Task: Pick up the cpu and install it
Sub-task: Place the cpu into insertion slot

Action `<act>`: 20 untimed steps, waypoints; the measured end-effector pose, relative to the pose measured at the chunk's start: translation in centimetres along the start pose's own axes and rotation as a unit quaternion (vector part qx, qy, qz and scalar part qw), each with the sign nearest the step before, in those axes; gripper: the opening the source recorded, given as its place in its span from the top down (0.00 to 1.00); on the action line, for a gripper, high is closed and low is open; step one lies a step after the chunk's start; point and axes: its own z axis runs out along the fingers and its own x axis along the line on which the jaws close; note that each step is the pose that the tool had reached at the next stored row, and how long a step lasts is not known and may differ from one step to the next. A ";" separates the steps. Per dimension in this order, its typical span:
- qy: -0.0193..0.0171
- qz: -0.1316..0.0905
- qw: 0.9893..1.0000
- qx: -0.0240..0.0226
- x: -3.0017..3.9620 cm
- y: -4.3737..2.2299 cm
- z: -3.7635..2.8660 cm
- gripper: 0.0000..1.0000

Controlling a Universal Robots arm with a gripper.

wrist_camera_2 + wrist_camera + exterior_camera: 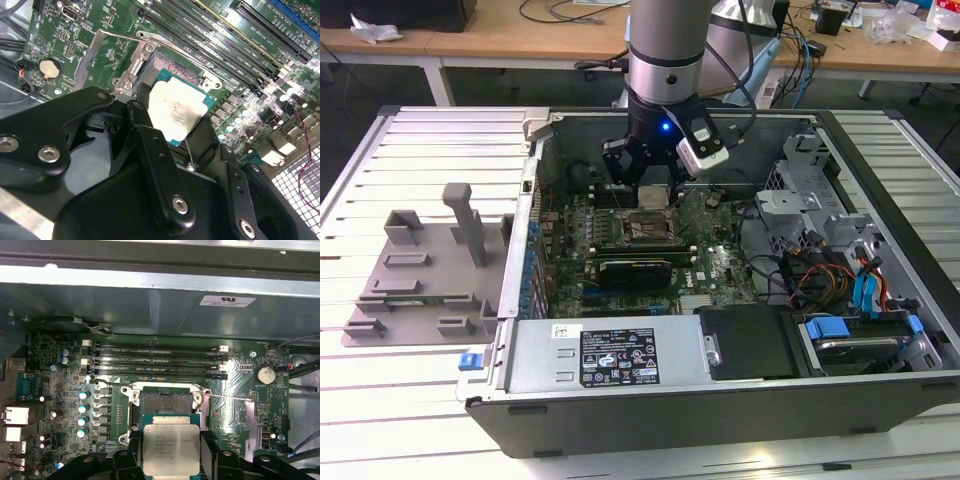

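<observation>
Your cpu (171, 447) is a flat square chip with a dull silver lid and a thin green rim. In the second wrist view the lid carries pale, patchy smears. The fingers (209, 451) are closed on it, one on each of two opposite edges, and hold it clear of the motherboard (60, 370) inside the open computer case (720, 420).

The cpu hangs just beside and partly over the open socket (166, 402). The socket's pin field is bare, so the chip is not seated. The metal load plate (89, 60) stands tipped up off one side of the socket. The thin wire lever (230, 396) is swung out away from it. Four memory slots (157, 361) run just past the socket. A row of capacitors (83, 410) flanks one side. A coin cell battery (264, 374) sits on the other side, with black cables near it.

In the exterior view the gripper (650, 192) reaches down into the middle of the case, which lies on its side on the slatted counter (420, 140). The power supply (610, 355) lines the case wall nearest the camera. A drive bay with blue tabs (865, 335) fills the corner toward the exterior view's right. A grey plastic tray (425, 280) with upright blocks lies on the counter outside the case, toward the exterior view's left.
</observation>
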 end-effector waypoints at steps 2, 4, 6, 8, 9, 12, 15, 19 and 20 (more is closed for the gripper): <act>0.000 0.000 1.000 0.000 0.00 0.00 0.00 0.45; 0.000 0.000 1.000 0.000 0.00 0.00 0.00 0.45; 0.000 0.000 1.000 0.000 0.00 0.00 0.00 0.45; 0.000 0.001 1.000 0.000 0.00 0.00 0.00 0.45; -0.001 0.015 1.000 0.000 0.00 0.00 0.00 0.45; -0.002 0.039 0.999 0.001 0.00 0.00 0.01 0.45; -0.004 0.079 0.997 0.002 0.00 0.00 0.00 0.45; -0.007 0.132 0.991 0.003 0.00 0.00 0.00 0.45; -0.008 0.147 0.989 0.003 0.00 0.00 0.00 0.45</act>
